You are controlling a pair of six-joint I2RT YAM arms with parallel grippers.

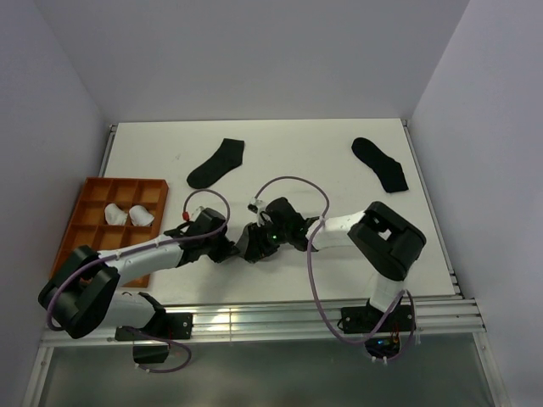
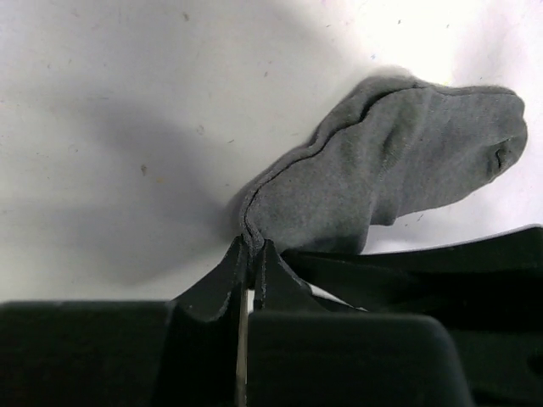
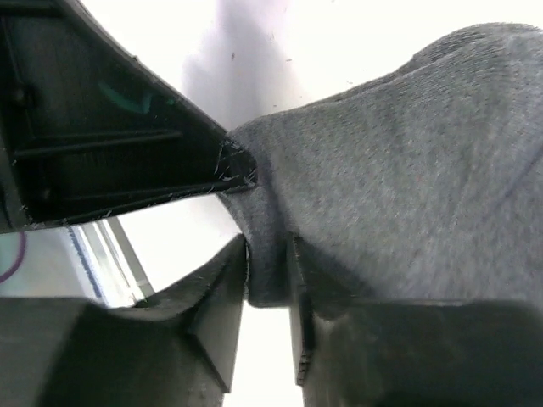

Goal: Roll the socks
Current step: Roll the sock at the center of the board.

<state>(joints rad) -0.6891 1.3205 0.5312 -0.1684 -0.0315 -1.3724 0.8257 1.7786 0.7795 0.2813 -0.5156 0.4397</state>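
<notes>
You are partway through, by my reading. The white table (image 1: pixel 339 144) carries everything, and the orange tray (image 1: pixel 89 231) sits at the left of the top view. Two socks lie flat and unrolled, well apart: the first dark sock (image 1: pixel 217 163) at upper centre and the second dark sock (image 1: pixel 381 164) at upper right. The grey sock (image 2: pixel 382 161) is at the centre, between the wrists, bunched and not yet a roll. In the tray, the left white bundle (image 1: pixel 115 214) and the right white bundle (image 1: pixel 142 215) lie side by side, done. Your left gripper (image 2: pixel 251 254) has its jaws together, pinching the grey sock's edge. Your right gripper (image 3: pixel 270 263) has a fold between jaws slightly apart; gripped or loose, I cannot tell.
</notes>
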